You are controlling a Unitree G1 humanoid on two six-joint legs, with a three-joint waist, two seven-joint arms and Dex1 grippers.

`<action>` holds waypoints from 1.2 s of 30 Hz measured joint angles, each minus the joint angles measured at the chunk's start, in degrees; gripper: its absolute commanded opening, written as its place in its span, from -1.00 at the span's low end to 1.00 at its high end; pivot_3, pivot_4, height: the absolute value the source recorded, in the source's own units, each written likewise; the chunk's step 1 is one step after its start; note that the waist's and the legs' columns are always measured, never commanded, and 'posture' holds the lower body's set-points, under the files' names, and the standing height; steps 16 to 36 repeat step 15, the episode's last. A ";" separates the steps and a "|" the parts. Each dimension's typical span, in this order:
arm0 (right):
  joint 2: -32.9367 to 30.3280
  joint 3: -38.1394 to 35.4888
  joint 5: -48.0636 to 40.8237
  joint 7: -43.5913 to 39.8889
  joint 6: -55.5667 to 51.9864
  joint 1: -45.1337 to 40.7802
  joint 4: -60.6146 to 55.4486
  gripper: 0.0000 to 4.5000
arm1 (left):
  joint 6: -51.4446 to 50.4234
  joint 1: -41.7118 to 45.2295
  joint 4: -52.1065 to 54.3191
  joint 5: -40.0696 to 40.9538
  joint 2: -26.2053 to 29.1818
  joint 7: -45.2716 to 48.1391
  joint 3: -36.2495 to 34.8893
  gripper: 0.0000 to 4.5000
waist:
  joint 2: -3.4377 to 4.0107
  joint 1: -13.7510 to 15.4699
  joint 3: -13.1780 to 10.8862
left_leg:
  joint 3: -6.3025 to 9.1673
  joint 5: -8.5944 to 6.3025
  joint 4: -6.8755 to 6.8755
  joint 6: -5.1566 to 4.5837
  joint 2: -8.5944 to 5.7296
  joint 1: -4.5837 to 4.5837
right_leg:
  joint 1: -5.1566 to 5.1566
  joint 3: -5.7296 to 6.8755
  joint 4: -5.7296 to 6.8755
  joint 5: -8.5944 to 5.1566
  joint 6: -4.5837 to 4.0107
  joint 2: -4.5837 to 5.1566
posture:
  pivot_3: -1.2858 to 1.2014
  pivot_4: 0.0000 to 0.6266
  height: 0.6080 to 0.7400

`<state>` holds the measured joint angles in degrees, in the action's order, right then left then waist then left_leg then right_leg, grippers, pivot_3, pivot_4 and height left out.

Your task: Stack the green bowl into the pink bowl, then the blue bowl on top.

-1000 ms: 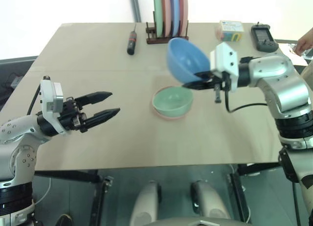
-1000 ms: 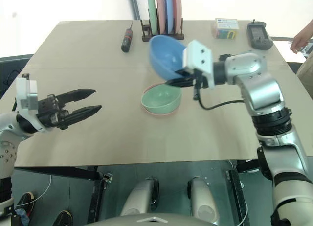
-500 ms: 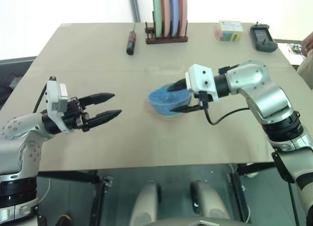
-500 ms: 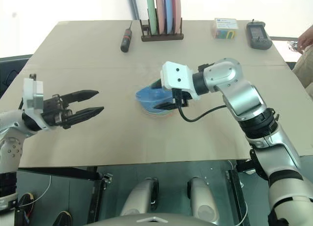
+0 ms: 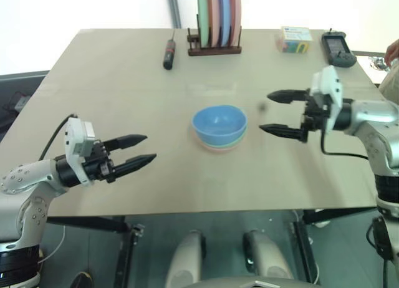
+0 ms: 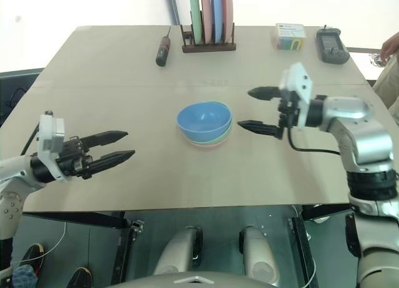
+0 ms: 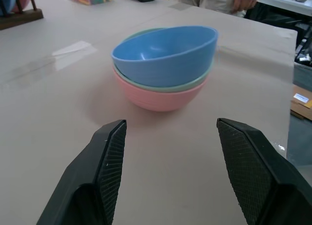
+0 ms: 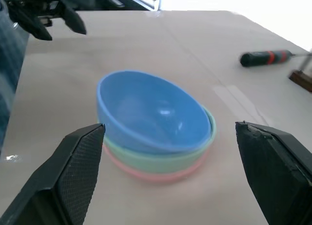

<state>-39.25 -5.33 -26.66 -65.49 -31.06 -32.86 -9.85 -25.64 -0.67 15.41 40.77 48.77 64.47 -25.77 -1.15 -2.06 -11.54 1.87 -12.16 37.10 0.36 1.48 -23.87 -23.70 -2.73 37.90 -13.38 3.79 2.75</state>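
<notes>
The blue bowl [image 5: 219, 123] sits slightly tilted on top of the green bowl [image 7: 195, 84], which rests in the pink bowl [image 7: 161, 99]; the stack stands in the middle of the table. Only thin rims of green and pink show under the blue one. My right gripper [image 5: 276, 113] is open, a short way to the right of the stack, with nothing between its fingers. My left gripper [image 5: 142, 149] is open and empty too, well to the left of the stack near the table's front edge; it also shows far off in the right wrist view [image 8: 48, 18].
A wooden rack of flat plates [image 5: 215, 14] stands at the back of the table, with a screwdriver [image 5: 168, 53] to its left. A small colourful box [image 5: 294, 38] and a black device [image 5: 338, 48] lie at the back right. A person's hand [image 5: 392, 51] shows at the right edge.
My right gripper let go of the blue bowl onto the stack, opened wide and drew back to the right. The left gripper sank slightly.
</notes>
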 measured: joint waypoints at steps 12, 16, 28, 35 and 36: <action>-5.20 -15.28 -6.41 -2.23 3.82 23.21 -2.23 0.99 | 0.89 -8.52 4.19 0.93 -1.55 -1.67 -5.58 0.39 | -0.03 0.03 0.03 | -0.15 0.00 0.06 0.00 0.02 0.09 | 0.06 -0.15 -0.02 -0.23 -0.03 -0.03 | 0.03 -0.52 1.00; -5.87 -15.95 -6.97 -3.11 4.74 24.65 -0.98 0.99 | 1.73 -7.93 3.85 0.36 -1.73 -2.30 -5.55 0.39 | -0.03 -0.06 0.03 | -0.19 0.00 0.07 0.00 0.02 0.12 | 0.06 -0.20 -0.01 -0.23 -0.02 -0.04 | 0.03 -0.52 1.00; -5.87 -15.95 -6.97 -3.11 4.74 24.65 -0.98 0.99 | 1.73 -7.93 3.85 0.36 -1.73 -2.30 -5.55 0.39 | -0.03 -0.06 0.03 | -0.19 0.00 0.07 0.00 0.02 0.12 | 0.06 -0.20 -0.01 -0.23 -0.02 -0.04 | 0.03 -0.52 1.00; -5.87 -15.95 -6.97 -3.11 4.74 24.65 -0.98 0.99 | 1.73 -7.93 3.85 0.36 -1.73 -2.30 -5.55 0.39 | -0.03 -0.06 0.03 | -0.19 0.00 0.07 0.00 0.02 0.12 | 0.06 -0.20 -0.01 -0.23 -0.02 -0.04 | 0.03 -0.52 1.00; -5.87 -15.95 -6.97 -3.11 4.74 24.65 -0.98 0.99 | 1.73 -7.93 3.85 0.36 -1.73 -2.30 -5.55 0.39 | -0.03 -0.06 0.03 | -0.19 0.00 0.07 0.00 0.02 0.12 | 0.06 -0.20 -0.01 -0.23 -0.02 -0.04 | 0.03 -0.52 1.00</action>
